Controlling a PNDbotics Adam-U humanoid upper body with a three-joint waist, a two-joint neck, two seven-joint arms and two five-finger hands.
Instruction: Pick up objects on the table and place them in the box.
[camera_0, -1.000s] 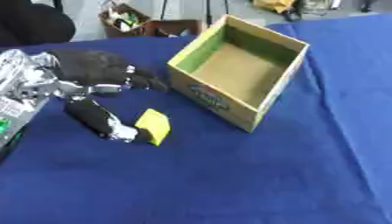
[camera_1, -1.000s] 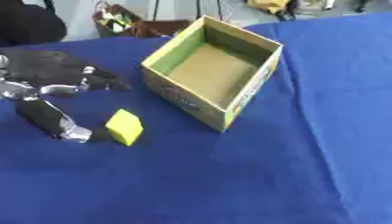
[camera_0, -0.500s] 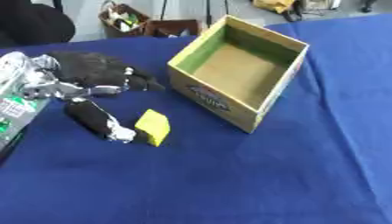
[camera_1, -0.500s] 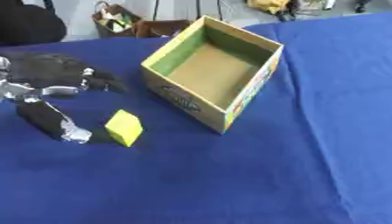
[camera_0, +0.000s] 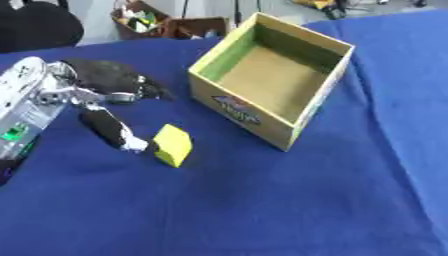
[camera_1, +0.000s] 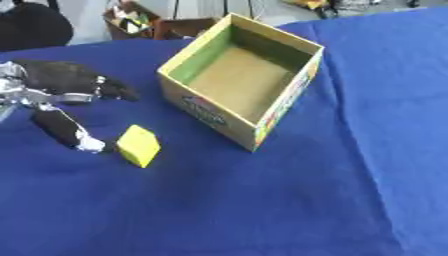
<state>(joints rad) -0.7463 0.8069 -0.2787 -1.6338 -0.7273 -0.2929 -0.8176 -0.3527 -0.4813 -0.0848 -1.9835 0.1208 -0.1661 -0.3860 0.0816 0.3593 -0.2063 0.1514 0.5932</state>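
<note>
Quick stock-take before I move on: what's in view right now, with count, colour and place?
Block: one, yellow, on the cloth left of the box, just by the left hand's thumb tip.
Box: one, open cardboard with a green and yellow rim, upper centre, nothing visible inside.
Tablecloth: one, blue, covers the whole table.
Clutter: a brown container with mixed items, beyond the table's far edge.
Dark shape: one, black, top left corner, cannot identify it.
Left hand: one, black with silver joints, at the left edge, fingers spread open toward the block, holding nothing.
Right hand: not in view.
</note>
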